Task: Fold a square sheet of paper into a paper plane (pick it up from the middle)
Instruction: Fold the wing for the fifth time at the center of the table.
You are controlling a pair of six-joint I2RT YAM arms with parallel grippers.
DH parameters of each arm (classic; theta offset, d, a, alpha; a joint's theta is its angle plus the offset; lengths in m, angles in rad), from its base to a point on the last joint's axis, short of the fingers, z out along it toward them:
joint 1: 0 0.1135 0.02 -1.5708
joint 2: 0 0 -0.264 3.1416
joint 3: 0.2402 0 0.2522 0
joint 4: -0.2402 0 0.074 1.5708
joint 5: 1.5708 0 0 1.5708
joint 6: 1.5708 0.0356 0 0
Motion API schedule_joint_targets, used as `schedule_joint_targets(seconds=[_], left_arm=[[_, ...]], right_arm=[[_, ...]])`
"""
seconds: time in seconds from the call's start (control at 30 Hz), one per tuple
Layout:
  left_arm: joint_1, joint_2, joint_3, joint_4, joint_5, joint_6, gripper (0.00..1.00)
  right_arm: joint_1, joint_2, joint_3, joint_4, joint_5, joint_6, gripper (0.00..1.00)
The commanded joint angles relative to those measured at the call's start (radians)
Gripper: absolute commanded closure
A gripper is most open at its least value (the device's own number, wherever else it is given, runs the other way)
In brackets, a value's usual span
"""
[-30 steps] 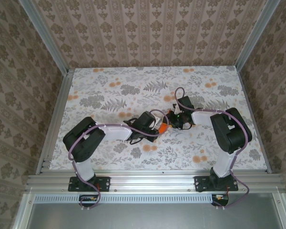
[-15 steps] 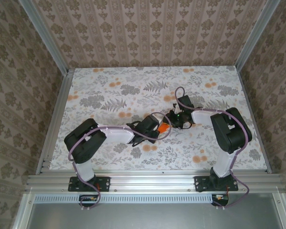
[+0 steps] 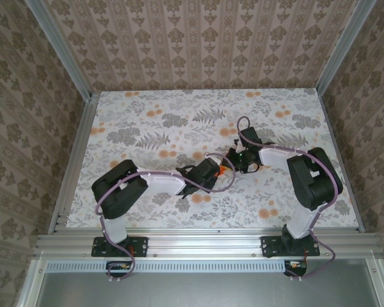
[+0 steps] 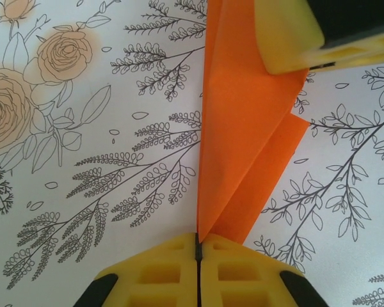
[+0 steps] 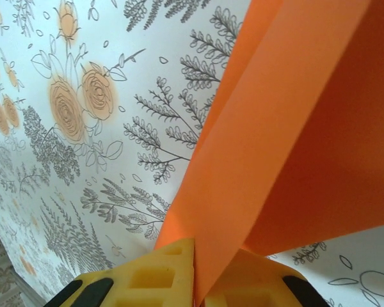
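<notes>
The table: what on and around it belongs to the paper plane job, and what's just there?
Belongs to the job:
- orange paper, already partly folded to a point
- left gripper, shut on the paper's pointed end
- right gripper, shut on a folded edge

Just there:
- flowered table cover
- patterned walls
- metal frame rail

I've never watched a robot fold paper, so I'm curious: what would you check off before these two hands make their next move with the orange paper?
1. The left hand is shut on the orange paper's narrow end: ok.
2. The right hand is shut on it too: ok.
3. No tear in the visible paper: ok.
4. Folded layers flush: not ok, one layer juts out sideways.
5. Paper lifted off the table: cannot tell.
</notes>
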Motion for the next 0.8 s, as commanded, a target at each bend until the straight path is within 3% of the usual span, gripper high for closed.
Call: schedule_joint_targets(seconds=[0.0,0.33,0.77], left_arm=[[-0.002,0.028,-0.001,-0.074,-0.049,0.021,0.91],[-0.008,0.021,-0.003,-0.072,-0.048,0.021,0.77],[-0.011,0.054,0.025,-0.091,-0.056,0.016,0.81]], right_arm=[[-0.004,-0.001,-0.002,-0.036,0.054,-0.025,0.90],[-0.004,0.023,0.003,-0.042,0.092,-0.054,0.89],[-0.002,0.002,-0.025,-0.043,0.069,-0.017,0.90]])
